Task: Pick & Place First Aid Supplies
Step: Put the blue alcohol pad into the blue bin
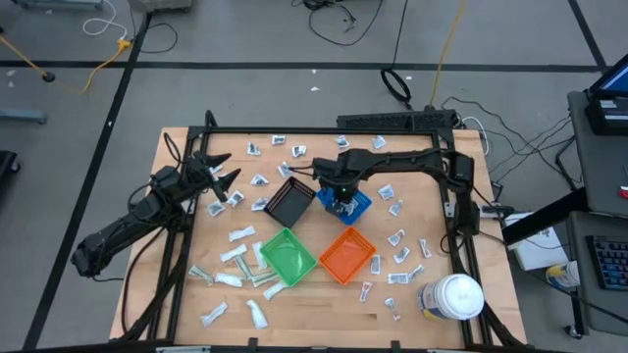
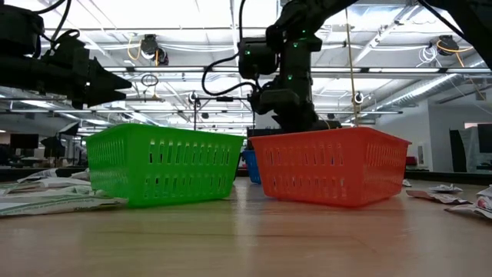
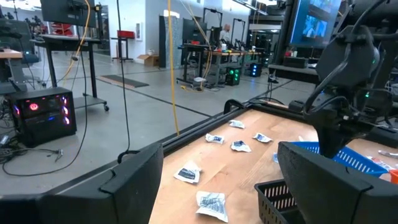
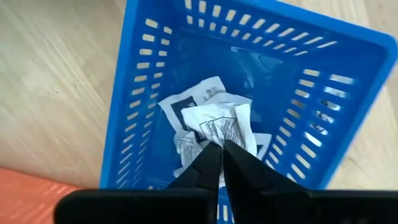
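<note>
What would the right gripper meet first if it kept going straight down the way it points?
Probably the crumpled white packets in the blue bin. The right gripper, fingers together, points straight at that pile; whether it already touches them is unclear.

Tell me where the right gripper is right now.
In the high view the right gripper is over the blue bin, right of the black bin. Its wrist view shows it pinching a crumpled white packet inside that bin.
</note>
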Motion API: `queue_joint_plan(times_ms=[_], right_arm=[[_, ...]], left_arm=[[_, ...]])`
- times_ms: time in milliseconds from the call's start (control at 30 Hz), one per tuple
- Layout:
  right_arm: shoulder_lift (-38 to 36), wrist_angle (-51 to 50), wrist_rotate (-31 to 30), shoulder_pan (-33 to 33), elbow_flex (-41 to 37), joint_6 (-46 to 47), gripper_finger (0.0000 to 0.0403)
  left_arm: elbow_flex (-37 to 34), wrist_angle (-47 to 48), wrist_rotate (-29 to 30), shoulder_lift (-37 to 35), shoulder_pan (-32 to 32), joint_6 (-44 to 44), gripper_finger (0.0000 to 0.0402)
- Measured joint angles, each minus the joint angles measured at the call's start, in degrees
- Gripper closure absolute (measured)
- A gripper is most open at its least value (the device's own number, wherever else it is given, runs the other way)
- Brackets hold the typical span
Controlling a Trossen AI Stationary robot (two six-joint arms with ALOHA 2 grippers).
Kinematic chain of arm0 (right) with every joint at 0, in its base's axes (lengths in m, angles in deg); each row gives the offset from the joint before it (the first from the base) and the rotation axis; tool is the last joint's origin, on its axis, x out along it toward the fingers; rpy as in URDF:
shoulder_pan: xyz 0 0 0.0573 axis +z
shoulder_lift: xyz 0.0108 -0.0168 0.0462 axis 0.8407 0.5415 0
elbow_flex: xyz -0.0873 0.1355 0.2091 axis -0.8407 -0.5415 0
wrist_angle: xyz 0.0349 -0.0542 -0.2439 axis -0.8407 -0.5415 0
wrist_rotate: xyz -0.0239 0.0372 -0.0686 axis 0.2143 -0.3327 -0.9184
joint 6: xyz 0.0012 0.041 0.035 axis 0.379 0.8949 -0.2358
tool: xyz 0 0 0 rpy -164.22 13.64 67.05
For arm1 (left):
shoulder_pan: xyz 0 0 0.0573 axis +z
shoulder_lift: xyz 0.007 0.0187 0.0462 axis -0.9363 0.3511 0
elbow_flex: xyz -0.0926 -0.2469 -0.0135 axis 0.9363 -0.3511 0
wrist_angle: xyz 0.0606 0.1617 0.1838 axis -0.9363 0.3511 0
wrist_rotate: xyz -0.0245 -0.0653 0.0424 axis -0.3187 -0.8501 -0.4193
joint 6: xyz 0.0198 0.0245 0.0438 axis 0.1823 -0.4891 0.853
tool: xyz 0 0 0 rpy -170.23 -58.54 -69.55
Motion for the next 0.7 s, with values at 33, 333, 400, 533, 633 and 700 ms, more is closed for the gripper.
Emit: queue_joint_plan(times_ms=[33,333,400,533,633,700], right_arm=[[-0.1,0.2,0.0,0.0,0.0,0.0,0.0384],[-0.1,0.5,-0.1,0.5,0.0,0.9,0.0297],[-0.5,0.5,-0.1,0.5,0.0,1.1,0.0279],[-2.9,0.1,-0.1,-0.5,0.0,4.0,0.0268],[-4.5,-0.3,-0.1,-1.6,0.0,6.9,0.0271],[-5.3,-1.1,-0.1,-2.4,0.0,10.0,0.0276]], left_arm=[[0.0,0.0,0.0,0.0,0.0,0.0,0.0078],[0.0,0.0,0.0,0.0,0.0,0.0,0.0078],[0.0,0.0,0.0,0.0,0.0,0.0,0.0078],[0.0,0.0,0.0,0.0,0.0,0.0,0.0078],[0.0,0.0,0.0,0.0,0.0,0.0,0.0078],[0.0,0.0,0.0,0.0,0.0,0.0,0.0078]])
